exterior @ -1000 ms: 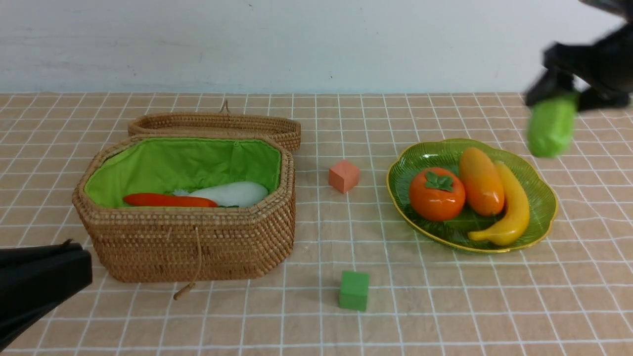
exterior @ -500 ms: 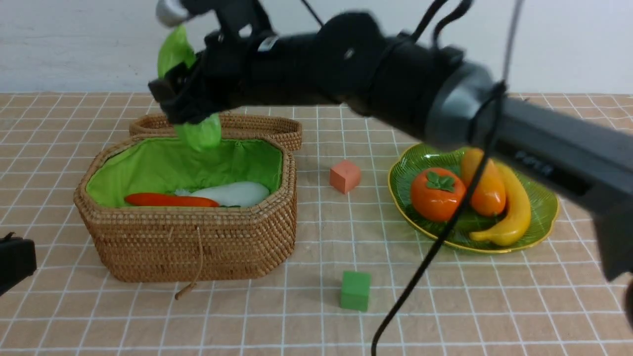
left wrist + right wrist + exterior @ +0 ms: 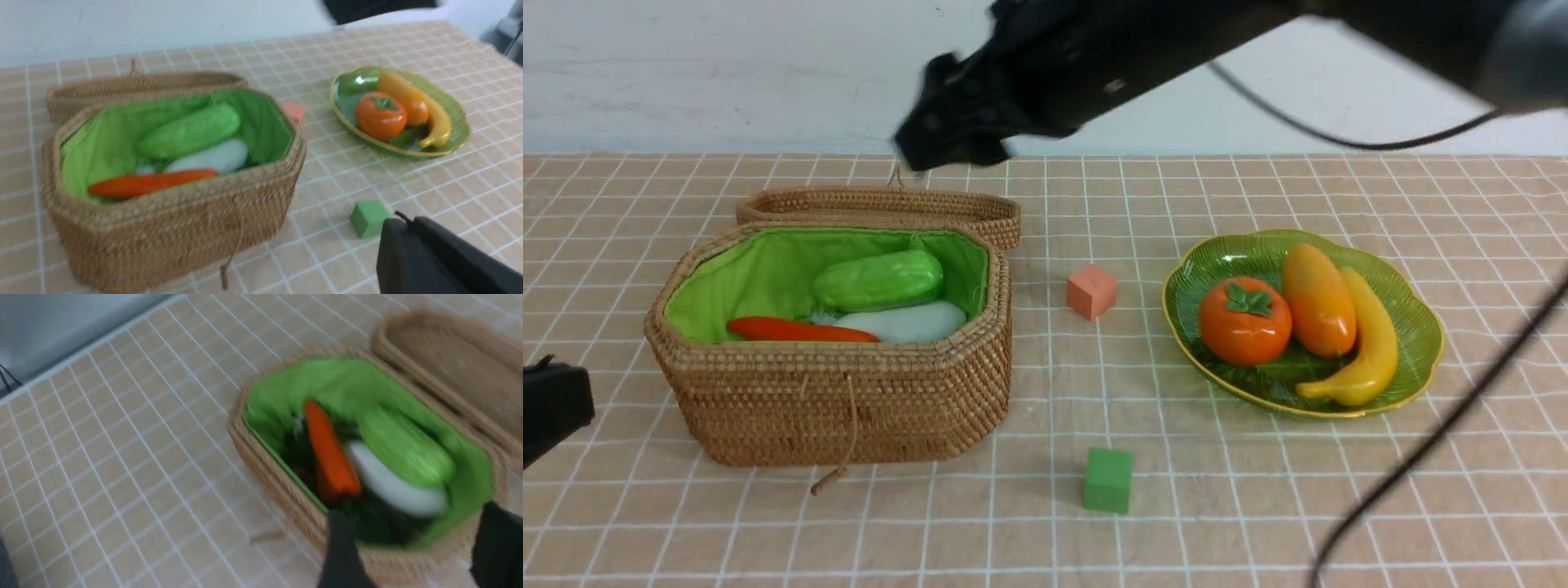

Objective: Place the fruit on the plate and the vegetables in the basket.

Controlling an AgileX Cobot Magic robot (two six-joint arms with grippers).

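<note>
Right hand (image 3: 412,535) open and empty, having just let the plump light-green gourd (image 3: 880,280) go into the octagonal tan wicker basket (image 3: 849,408), so sorting looks finished (glossy toy fruits (image 3: 1319,302) sit on the scalloped green glass plate (image 3: 1421,359)).

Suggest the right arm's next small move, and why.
I'd probably draw the right gripper back from the basket: its jaws stand apart and empty, the gourd lies inside with the carrot and radish, and the fruit is on the plate.
</note>
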